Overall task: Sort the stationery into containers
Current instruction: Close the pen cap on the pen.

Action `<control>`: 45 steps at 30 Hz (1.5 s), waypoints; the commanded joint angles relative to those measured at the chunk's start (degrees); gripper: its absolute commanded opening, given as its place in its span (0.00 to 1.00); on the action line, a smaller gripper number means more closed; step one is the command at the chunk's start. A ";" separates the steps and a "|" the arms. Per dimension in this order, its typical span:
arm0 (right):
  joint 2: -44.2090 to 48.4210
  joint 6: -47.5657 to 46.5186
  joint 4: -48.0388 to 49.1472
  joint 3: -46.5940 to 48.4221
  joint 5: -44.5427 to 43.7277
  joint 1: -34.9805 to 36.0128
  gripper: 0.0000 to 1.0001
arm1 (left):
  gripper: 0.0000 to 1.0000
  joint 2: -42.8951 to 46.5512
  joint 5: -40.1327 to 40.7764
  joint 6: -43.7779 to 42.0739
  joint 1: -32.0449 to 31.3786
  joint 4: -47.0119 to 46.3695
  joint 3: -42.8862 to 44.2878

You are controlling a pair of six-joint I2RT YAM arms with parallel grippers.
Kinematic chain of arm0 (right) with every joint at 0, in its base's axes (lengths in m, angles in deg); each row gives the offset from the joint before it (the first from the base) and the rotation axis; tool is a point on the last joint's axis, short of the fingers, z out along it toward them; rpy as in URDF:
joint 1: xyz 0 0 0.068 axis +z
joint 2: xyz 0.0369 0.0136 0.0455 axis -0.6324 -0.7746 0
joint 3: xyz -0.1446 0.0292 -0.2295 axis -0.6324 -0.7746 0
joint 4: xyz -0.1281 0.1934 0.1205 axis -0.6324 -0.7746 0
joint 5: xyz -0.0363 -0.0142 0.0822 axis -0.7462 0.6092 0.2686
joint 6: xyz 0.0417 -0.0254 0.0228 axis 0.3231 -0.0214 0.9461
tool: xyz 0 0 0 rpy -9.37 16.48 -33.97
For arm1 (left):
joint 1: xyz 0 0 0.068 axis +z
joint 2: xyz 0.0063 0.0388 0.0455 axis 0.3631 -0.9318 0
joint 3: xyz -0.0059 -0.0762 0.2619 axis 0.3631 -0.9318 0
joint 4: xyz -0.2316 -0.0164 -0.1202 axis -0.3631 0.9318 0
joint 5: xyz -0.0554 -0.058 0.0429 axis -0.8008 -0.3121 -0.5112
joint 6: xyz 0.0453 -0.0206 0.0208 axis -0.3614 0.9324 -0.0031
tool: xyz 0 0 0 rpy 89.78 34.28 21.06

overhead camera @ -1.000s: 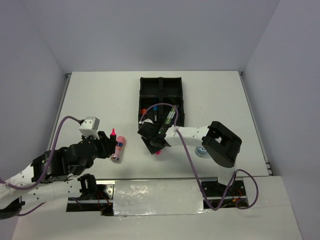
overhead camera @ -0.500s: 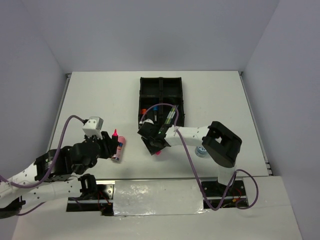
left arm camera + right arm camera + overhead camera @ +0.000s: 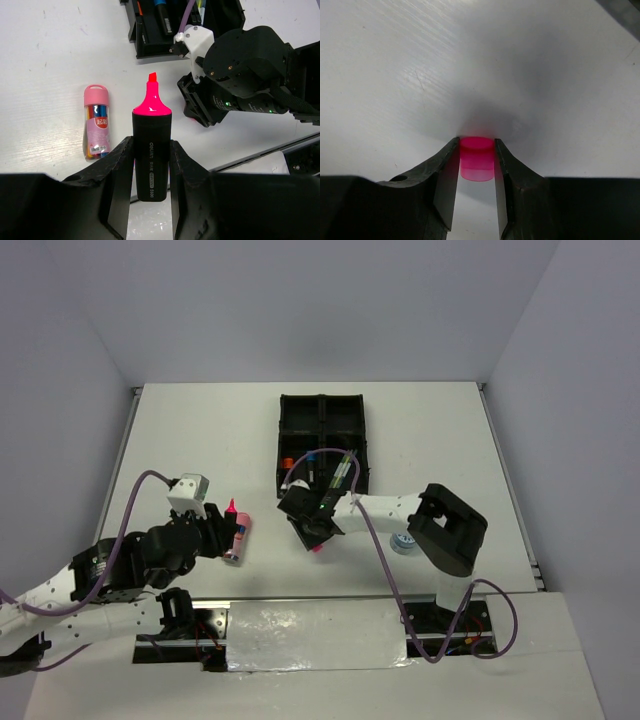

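My left gripper (image 3: 151,146) (image 3: 226,528) is shut on a black highlighter (image 3: 151,150) (image 3: 231,512), whose bare pink tip points away from the wrist. A pink tube (image 3: 96,122) (image 3: 238,538) lies on the table just beside it. Low over the table, just in front of the tray, my right gripper (image 3: 476,148) (image 3: 315,538) is shut on a small pink cap (image 3: 477,160), with both fingers touching its sides. The black tray (image 3: 282,430) holds an orange-capped highlighter (image 3: 287,462), a blue-capped one (image 3: 311,455) and thin pens (image 3: 343,472) in its near compartments.
A blue-white roll (image 3: 402,542) lies on the table under the right arm's elbow. The tray's two far compartments (image 3: 322,412) look dark and I cannot tell their contents. The table's metal front edge (image 3: 320,625) runs between the arm bases.
The right jaws have narrowed onto the pink cap. The left gripper with the highlighter has shifted slightly toward the pink tube.
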 commanded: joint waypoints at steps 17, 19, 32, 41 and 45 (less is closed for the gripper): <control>48.22 -2.69 21.29 -3.57 -4.62 -10.39 0.00 | 0.00 -8.53 -19.16 -11.43 -0.01 -62.01 -14.80; 52.71 -3.49 27.59 -4.54 3.79 -11.01 0.00 | 0.00 -10.89 -26.01 -14.42 0.07 -73.58 -15.77; 66.96 2.84 50.57 -17.19 26.68 -10.66 0.00 | 0.00 -17.59 -52.91 -19.71 0.07 -95.62 -14.36; 69.42 2.75 55.67 -20.10 34.60 -10.31 0.00 | 0.00 -16.80 -53.55 -18.83 0.07 -97.21 -15.33; 69.95 3.36 56.81 -20.80 36.71 -10.22 0.00 | 0.00 -16.71 -53.02 -18.92 0.07 -97.65 -15.68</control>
